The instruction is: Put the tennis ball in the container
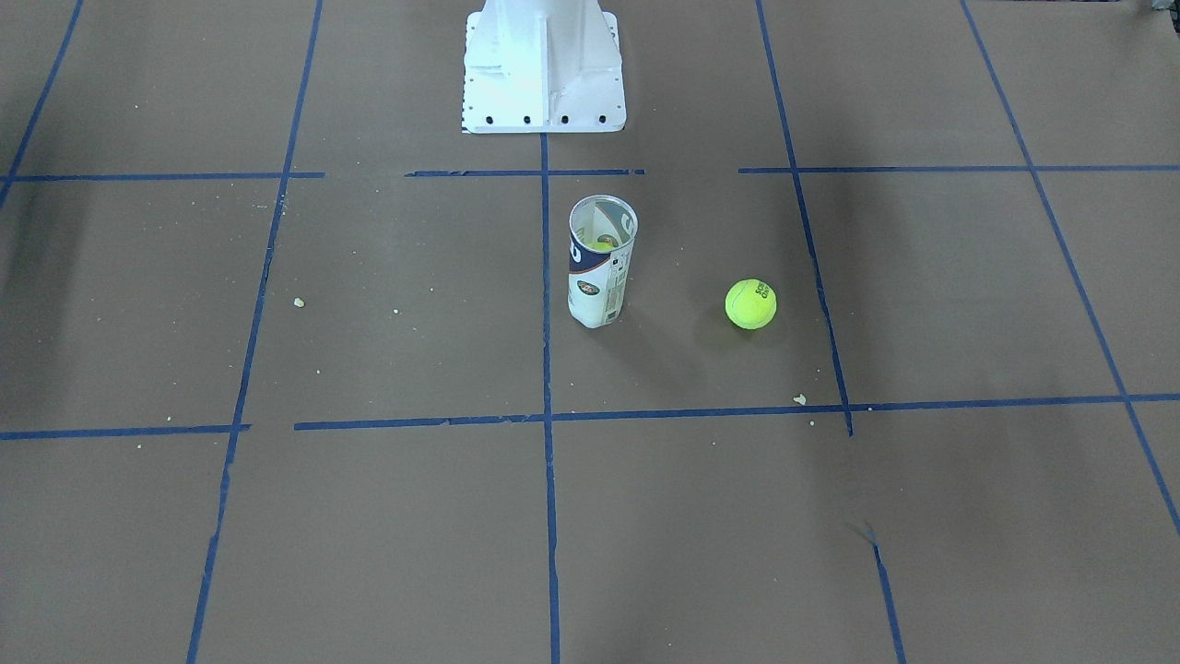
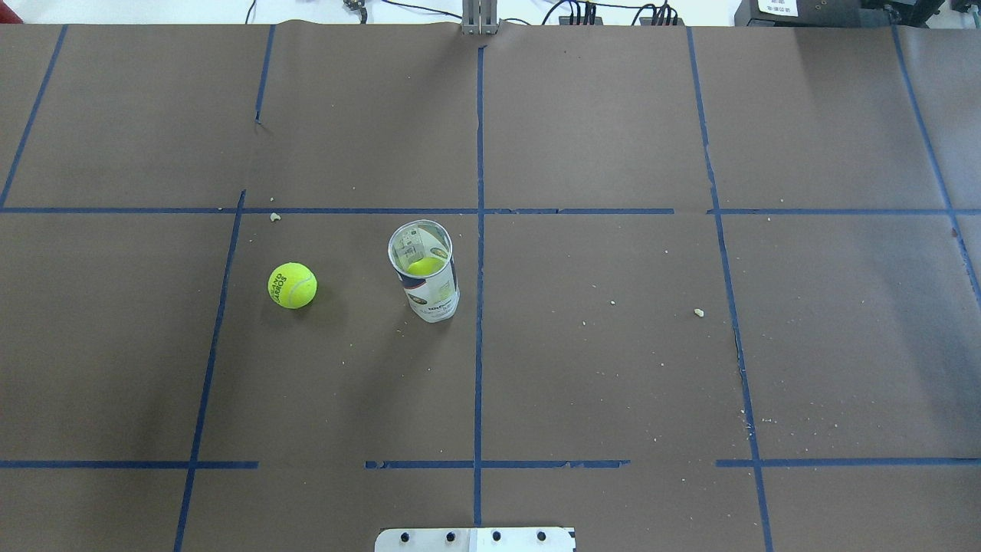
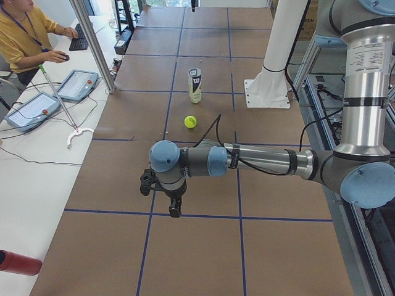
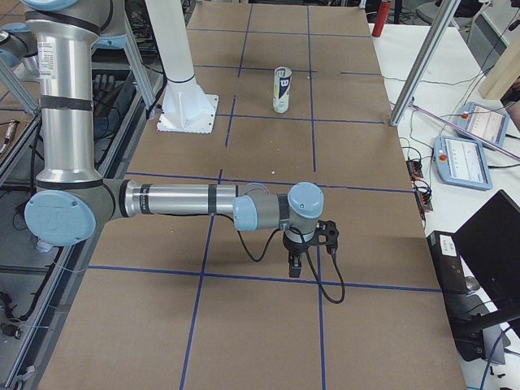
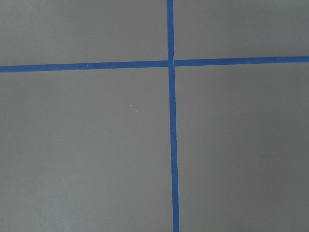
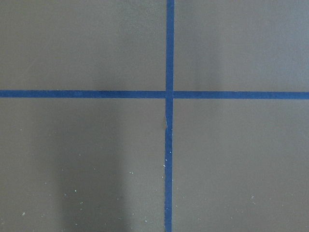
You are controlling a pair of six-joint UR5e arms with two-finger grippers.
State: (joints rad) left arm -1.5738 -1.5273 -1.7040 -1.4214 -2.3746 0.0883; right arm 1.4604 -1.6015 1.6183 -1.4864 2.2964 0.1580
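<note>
The left tool (image 3: 175,208) hangs fingers-down over the surface (image 3: 197,259), near a blue tape line (image 3: 265,219); whether it is open cannot be told. Farther off, the ball (image 3: 190,122) lies near the upright tube (image 3: 195,85), apart from it.

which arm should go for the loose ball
Left, likely: the tennis ball lies on the robot's left of the upright container, so the right arm would have to reach past it.

Tennis ball (image 2: 292,285) on table (image 2: 613,368), robot's left of upright container (image 2: 431,291), apart, second ball (image 2: 425,265) inside
</note>
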